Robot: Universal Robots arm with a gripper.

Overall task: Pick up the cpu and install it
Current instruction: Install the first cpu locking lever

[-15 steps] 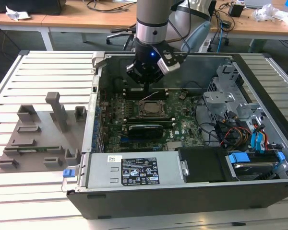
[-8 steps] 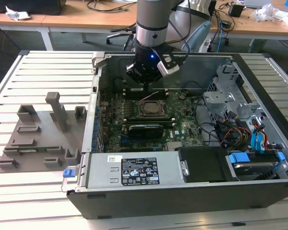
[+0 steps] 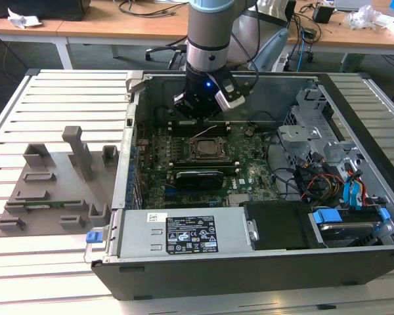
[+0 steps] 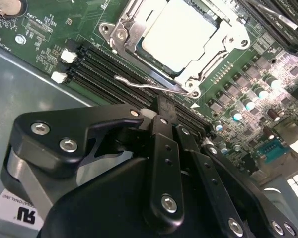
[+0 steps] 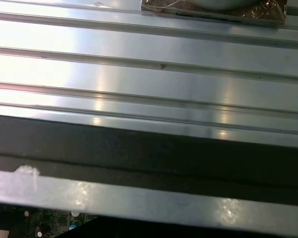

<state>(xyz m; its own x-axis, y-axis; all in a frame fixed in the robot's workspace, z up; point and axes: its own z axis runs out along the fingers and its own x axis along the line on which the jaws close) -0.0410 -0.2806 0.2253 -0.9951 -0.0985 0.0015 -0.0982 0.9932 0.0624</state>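
Slatted metal table carries an open PC case lying on its side, with a grey fixture plate of upright blocks just beside it on the exterior view's left. Behind the table, wooden desks with cables and crumpled paper.

Inside the case: green motherboard fills the middle, silver power supply with a white label along the near wall, drive cage with blue-tabbed cables on the exterior view's right. Long black card sits on the board just near-side of the socket.

Arm comes down from the top into the far part of the case; gripper hangs just beyond the socket frame, close above the board, touching nothing I can see.

Second wrist view: gripper fingers are pressed together with no gap at the tips, nothing between them. Tips sit over the black memory slots, beside the thin wire latch lever.

cpu is seated in the socket, silvery-white top up, metal frame around its edges. Well clear of the fingertips

First wrist view: table slats and the dark case rim
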